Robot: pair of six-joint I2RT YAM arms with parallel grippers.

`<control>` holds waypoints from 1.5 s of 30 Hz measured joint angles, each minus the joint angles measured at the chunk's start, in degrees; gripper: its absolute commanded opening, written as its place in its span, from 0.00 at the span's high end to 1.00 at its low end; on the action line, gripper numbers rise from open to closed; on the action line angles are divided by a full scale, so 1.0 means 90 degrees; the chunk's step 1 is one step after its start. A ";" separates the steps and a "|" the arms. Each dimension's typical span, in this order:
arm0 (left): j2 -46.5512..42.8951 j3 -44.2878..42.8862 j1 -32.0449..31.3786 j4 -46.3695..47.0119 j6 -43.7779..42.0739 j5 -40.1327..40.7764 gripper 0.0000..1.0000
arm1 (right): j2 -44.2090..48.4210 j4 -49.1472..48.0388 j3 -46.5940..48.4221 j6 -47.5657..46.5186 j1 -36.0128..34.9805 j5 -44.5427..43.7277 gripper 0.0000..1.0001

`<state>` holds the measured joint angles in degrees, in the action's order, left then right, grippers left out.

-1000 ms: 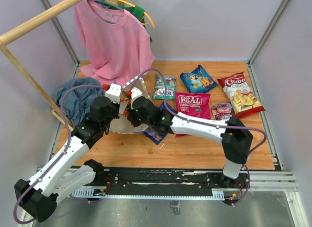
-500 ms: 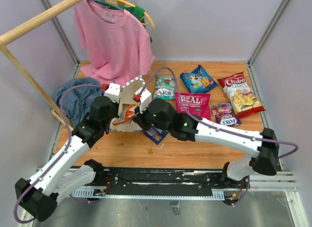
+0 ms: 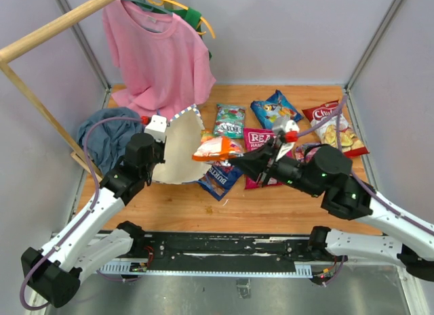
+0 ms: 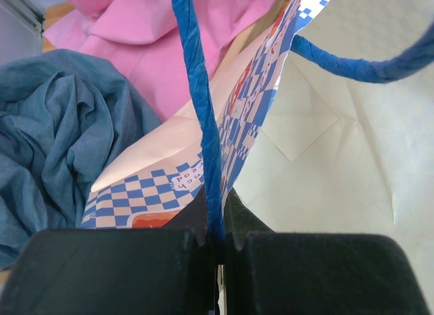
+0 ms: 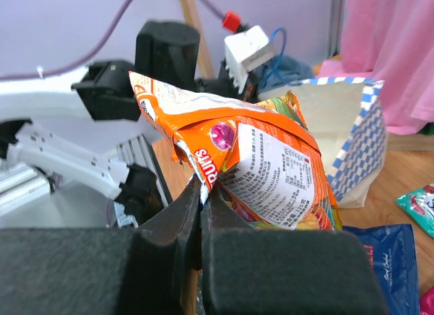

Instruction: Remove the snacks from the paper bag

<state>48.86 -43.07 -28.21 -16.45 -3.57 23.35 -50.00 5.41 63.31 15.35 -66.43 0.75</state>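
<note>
Orange snack packet: edge pinched in right gripper, hanging beyond its jaws, outside paper bag; left gripper clamps bag's cord handle. Risk: thin edge pinch slips, packet drops

orange snack packet in the right jaws — just beside the mouth of the paper bag, over a blue packet

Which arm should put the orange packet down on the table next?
Right. The right gripper pinches the orange packet, already outside the paper bag; the left gripper is clamped on the bag's blue handle.
</note>
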 measured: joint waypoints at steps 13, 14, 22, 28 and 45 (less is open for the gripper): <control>-0.0119 0.0000 0.0002 -0.0034 0.0032 -0.0022 0.99 | 0.0189 -0.0755 -0.1994 0.3636 0.4352 0.2484 0.99; -0.0138 0.0000 0.0002 -0.0041 0.0039 -0.0032 0.99 | 0.0175 -0.0920 -0.2368 0.4080 0.4748 0.2790 0.99; -0.0209 0.0002 0.0010 -0.0046 0.0046 -0.0066 0.99 | -0.0721 -0.1987 -0.3220 0.6358 0.6506 0.4425 0.99; -0.0299 0.0039 0.0012 -0.0044 0.0046 -0.0083 0.99 | -0.1246 -0.2072 -0.3116 0.7074 0.6870 0.4906 0.99; -0.0306 0.0085 0.0015 -0.0044 0.0080 -0.0170 0.99 | -0.4235 -0.0991 -0.2385 0.6030 0.8213 0.6101 0.26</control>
<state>46.11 -42.30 -28.08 -16.84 -2.85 21.82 -88.12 -3.51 41.85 69.63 7.49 55.66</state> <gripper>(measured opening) 0.024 0.357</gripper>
